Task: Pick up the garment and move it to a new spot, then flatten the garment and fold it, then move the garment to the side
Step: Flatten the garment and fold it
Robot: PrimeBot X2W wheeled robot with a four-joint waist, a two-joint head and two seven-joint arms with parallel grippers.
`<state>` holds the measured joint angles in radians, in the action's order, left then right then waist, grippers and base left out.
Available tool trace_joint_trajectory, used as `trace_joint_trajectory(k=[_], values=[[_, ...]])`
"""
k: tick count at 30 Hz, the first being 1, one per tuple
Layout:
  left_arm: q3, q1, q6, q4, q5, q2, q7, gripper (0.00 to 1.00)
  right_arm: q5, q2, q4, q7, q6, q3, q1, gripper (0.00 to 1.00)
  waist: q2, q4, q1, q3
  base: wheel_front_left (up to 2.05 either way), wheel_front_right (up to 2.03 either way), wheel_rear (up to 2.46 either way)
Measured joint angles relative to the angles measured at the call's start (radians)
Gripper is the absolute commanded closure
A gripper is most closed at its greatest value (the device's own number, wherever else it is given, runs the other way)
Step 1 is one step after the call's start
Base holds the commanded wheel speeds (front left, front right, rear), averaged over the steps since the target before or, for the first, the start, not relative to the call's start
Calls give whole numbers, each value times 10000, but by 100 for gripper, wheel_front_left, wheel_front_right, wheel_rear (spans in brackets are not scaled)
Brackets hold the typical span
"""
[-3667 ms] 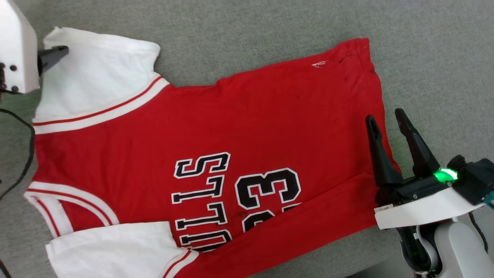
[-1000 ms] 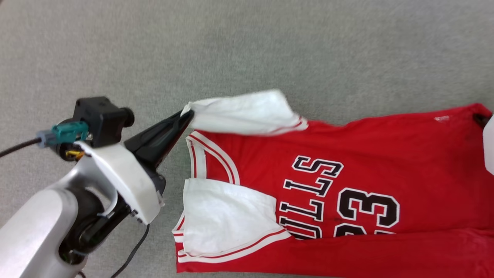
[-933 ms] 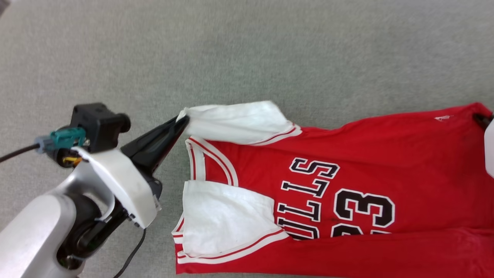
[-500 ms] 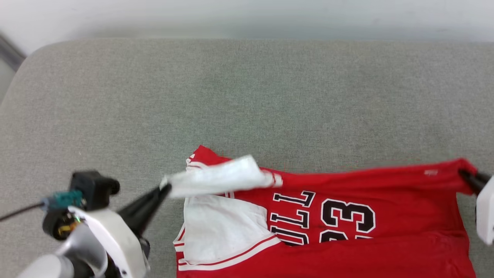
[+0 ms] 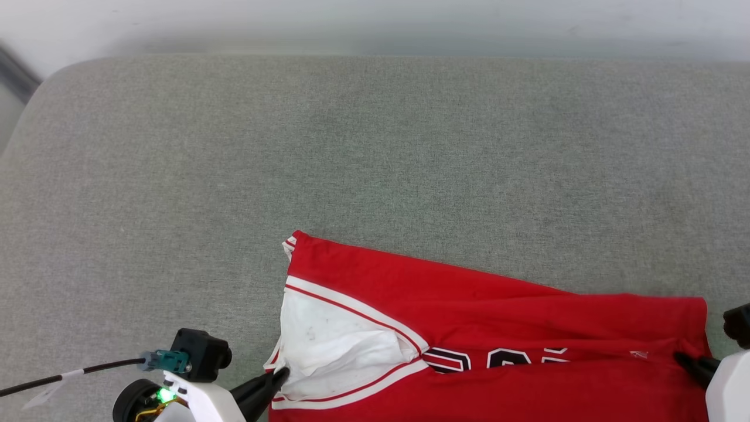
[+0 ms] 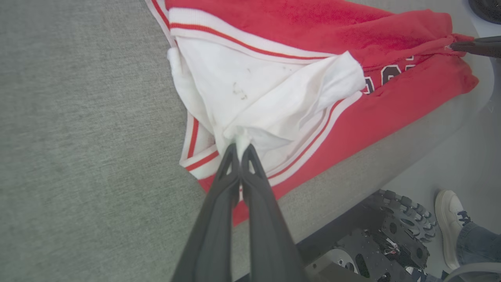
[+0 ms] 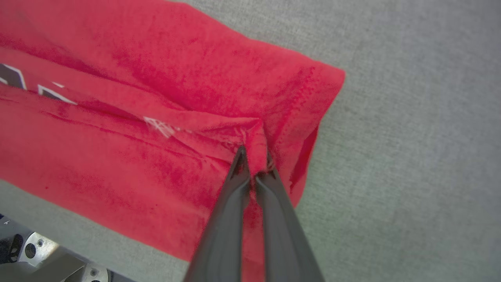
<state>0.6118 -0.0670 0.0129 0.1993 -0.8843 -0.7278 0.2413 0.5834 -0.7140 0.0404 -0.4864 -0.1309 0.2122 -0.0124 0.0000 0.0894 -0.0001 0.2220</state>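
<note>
Head view, lower centre: the garment lies half-folded; left gripper pinches its white sleeve, right gripper its red hem. Best lay both corners down evenly, edges aligned, cloth taut.

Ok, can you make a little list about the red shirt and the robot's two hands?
garment: red jersey, folded over itself, lettering partly covered
surface: grey padded top
left gripper: shut on the white sleeve
right gripper: shut on the red hem
nearby: a person's white shoe on the floor
</note>
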Motion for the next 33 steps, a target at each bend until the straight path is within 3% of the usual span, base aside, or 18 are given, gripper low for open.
trace_joint_trajectory(k=[11, 12, 14, 15, 22, 26, 33], values=[[648, -278, -372, -1195, 426, 497, 65, 100, 190, -830, 876, 830, -10, 1661, 612, 100, 0, -86, 0, 144, 0, 0, 0], [706, -339, -385, -1292, 506, 506, 65, 96, 343, -830, 972, 874, -8, 1743, 677, 97, 0, -90, 0, 137, 0, 0, 0], [805, -449, -389, -1499, 711, 533, 54, 38, 504, -828, 1091, 949, -8, 1875, 771, 0, 0, -102, 1, 105, 0, 0, 0], [869, -471, -391, -1586, 871, 545, -4, 0, 600, -828, 1151, 1005, -6, 1941, 826, 0, 0, -112, 1, 75, 0, 0, 0], [805, -514, -303, -1733, 1116, 803, -723, 0, 1333, -727, 1030, 1175, 0, 1912, 965, 0, 0, -172, 1, -411, 0, 0, 0], [407, -589, -144, -1415, 1407, 844, -1680, 0, 1818, -600, 623, 1223, 0, 1300, 1118, 0, 0, -212, 1, -779, 0, 0, 0], [-570, -600, 865, -1177, 2259, 930, -3881, 0, 2056, 301, 499, 610, 0, -512, 794, 0, 0, -207, 1, -1259, 0, 0, 0]])
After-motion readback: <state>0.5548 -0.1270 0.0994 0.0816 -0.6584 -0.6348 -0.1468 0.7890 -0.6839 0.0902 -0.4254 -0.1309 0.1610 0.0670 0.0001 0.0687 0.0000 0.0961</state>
